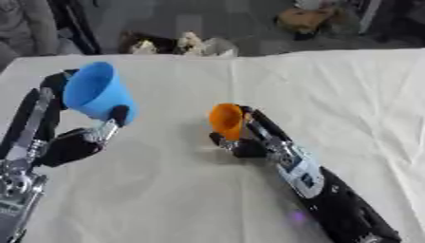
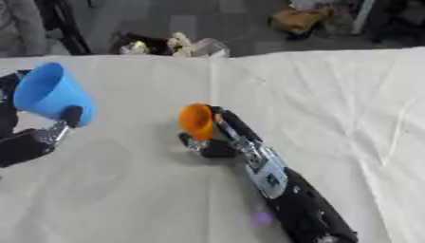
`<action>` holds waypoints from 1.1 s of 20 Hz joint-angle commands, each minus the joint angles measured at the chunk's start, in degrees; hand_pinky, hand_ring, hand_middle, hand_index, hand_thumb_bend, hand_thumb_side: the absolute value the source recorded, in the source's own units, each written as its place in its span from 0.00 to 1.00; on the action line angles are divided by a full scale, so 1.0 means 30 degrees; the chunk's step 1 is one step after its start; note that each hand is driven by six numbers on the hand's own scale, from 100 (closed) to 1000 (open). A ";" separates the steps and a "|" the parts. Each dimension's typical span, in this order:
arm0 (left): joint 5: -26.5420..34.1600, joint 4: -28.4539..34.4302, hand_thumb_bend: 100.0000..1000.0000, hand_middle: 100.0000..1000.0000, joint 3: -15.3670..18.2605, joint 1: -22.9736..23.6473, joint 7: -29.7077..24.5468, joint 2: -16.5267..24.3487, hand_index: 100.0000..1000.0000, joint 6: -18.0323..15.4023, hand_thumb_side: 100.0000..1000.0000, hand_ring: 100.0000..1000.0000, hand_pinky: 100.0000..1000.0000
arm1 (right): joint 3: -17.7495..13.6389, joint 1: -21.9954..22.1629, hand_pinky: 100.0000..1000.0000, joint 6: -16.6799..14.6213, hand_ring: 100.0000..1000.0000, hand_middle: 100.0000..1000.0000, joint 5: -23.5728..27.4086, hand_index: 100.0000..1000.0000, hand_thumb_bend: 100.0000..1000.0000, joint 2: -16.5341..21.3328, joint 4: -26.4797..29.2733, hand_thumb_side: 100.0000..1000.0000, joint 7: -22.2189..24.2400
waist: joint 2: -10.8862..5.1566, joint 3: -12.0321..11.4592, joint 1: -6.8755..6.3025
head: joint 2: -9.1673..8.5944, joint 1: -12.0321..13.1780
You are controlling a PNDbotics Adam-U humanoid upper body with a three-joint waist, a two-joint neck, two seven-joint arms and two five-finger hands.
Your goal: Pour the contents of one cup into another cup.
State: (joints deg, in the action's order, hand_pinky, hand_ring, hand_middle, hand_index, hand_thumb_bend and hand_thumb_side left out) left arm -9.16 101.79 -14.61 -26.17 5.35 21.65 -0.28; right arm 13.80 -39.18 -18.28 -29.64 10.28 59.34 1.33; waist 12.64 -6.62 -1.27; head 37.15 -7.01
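1. Two cups, each held. The right hand [image 1: 249,137], farther away, has its fingers curled round the small orange plastic cup [image 1: 226,121], roughly upright, mouth facing up, just above the table [image 1: 332,95].
2. The left hand [image 1: 91,128] has its fingers wrapped on the larger blue tapered plastic cup [image 1: 96,90], raised and tilted, mouth up-left, well apart from the orange one.
3. Likely step: lining up for the pour. Bring the rims close and tip slowly.
4. The cloth covering the table is cream, matte and wrinkled; both cups are smooth. Contents can't be seen.
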 commanded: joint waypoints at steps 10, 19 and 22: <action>0.0111 0.0364 0.00 0.09 0.0050 -0.0295 -0.0029 0.0264 0.48 -0.0041 0.10 0.63 0.34 | -0.0080 -0.0242 0.71 0.0888 0.35 0.19 0.0059 0.58 0.00 -0.0065 0.0102 0.30 -0.0522 | -0.0373 0.0071 0.0000 | -0.0273 -0.0011; 0.0297 0.0543 0.00 0.09 0.0269 -0.0288 0.0040 0.0469 0.48 -0.0028 0.10 0.63 0.34 | -0.0326 0.0037 0.70 0.1248 0.34 0.16 0.2155 0.55 0.00 0.0224 0.1698 0.28 -0.2004 | -0.0502 0.0447 0.0053 | -0.0272 0.0093; 0.0370 0.0610 0.00 0.09 0.0372 -0.0255 0.0001 0.0548 0.48 0.0030 0.11 0.63 0.34 | -0.0318 0.0230 0.70 0.1458 0.34 0.16 0.2961 0.54 0.00 0.0396 0.2576 0.29 -0.2369 | -0.0536 0.0563 0.0063 | -0.0271 0.0128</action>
State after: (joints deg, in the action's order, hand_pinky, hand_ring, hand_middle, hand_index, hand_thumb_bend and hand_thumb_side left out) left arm -8.37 102.30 -14.46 -26.17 5.35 21.74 -0.25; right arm 13.26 -37.74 -14.10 -22.03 10.36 64.82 -5.11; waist 12.27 -4.91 -1.05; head 37.10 -6.78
